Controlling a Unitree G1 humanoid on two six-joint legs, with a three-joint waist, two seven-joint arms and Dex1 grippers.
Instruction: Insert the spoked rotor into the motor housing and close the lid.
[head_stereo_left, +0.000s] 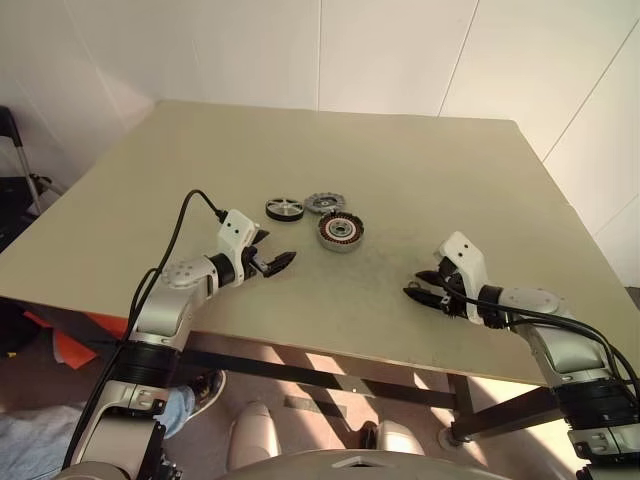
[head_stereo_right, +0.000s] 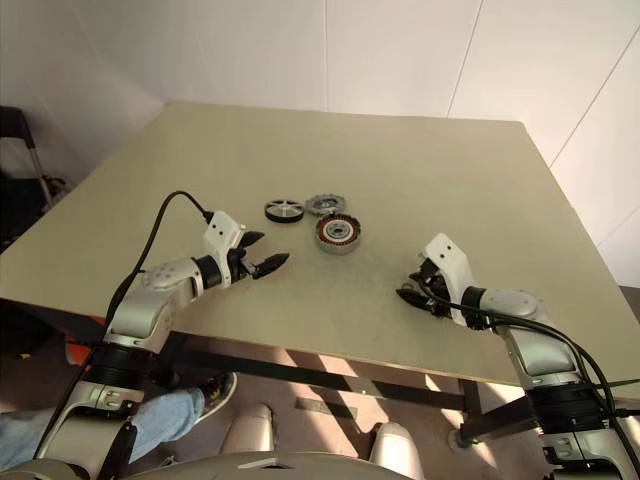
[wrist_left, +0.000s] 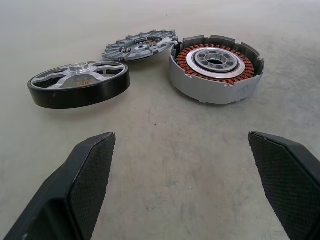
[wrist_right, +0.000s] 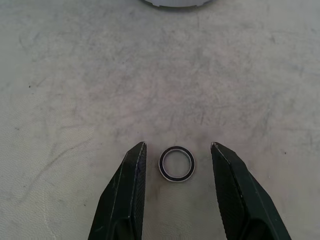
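So the right gripper (wrist_right: 177, 150) has its fingers apart around a small ring (wrist_right: 177, 163) lying flat on the table (head_stereo_left: 420, 180) (not pinched). Left gripper (wrist_left: 180, 142) gapes wide, empty. Beyond it, mid-table: spoked rotor (wrist_left: 79, 84), lid (wrist_left: 141, 44) and motor housing (wrist_left: 216, 67), rotor nearest the left edge.

Beige square table (head_stereo_left: 420, 180) set against white panelled walls (head_stereo_left: 400, 50), sunlit floor (head_stereo_left: 330, 365) seen beneath

A small dark-rimmed ring (wrist_right: 177, 163) lies flat on the beige table (head_stereo_left: 420, 170), white wall (head_stereo_left: 380, 50) behind.
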